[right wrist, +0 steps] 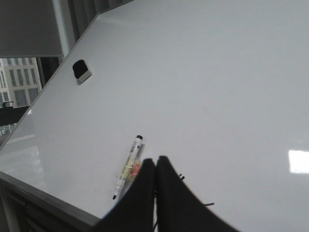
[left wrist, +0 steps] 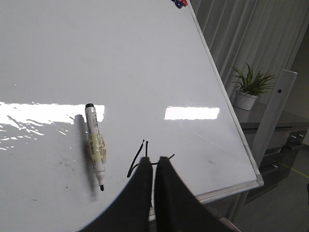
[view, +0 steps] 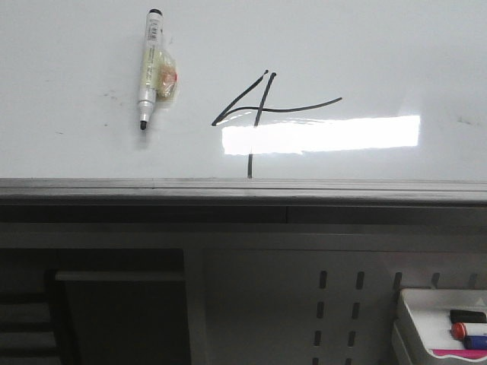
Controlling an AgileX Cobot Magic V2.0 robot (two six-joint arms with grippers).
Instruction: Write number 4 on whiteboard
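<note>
The number 4 (view: pixel 259 110) is drawn in thin black strokes on the whiteboard (view: pixel 365 46), its stem running down to the lower edge. A white marker (view: pixel 148 68) with a yellow taped pad clings to the board left of the 4, tip down and uncapped. In the left wrist view the left gripper (left wrist: pixel 153 160) is shut and empty, in front of the 4 (left wrist: pixel 137 164), with the marker (left wrist: pixel 95 147) beside it. In the right wrist view the right gripper (right wrist: pixel 155 160) is shut and empty, covering most of the 4; the marker (right wrist: pixel 126 169) shows beside it.
The board's grey metal lower edge (view: pixel 243 188) runs across the front view. A small white tray (view: pixel 441 327) of markers sits at lower right. A black eraser (right wrist: pixel 80 71) sticks high on the board. A potted plant (left wrist: pixel 248 87) stands beyond the board's side.
</note>
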